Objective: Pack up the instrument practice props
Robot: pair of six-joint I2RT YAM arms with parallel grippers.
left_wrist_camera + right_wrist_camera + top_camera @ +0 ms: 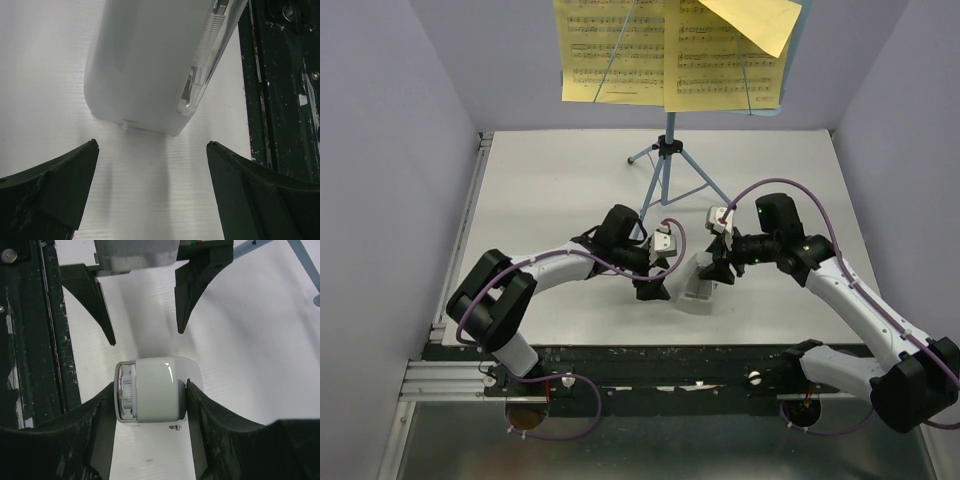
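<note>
- Right fingers [225,440] clamped on plastic piece [155,390], which sits on counter [250,340].
- Left wrist: left fingers [50,185] wide open, empty; piece just ahead, untouched.
- Top: both arms meet mid-counter; stand [669,128] with yellow pages [620,50] upright at far edge.

Music stand [668,148] upright at the back, whitish plastic piece [700,285] near the front

The light-blue stand rests on spread tripod legs on the surface [550,180]. Yellow sheet-music pages [620,55] lie on its desk, one tilted across the top right. The rounded plastic piece lies on the surface, pinched between the right gripper's [150,385] fingers.
</note>
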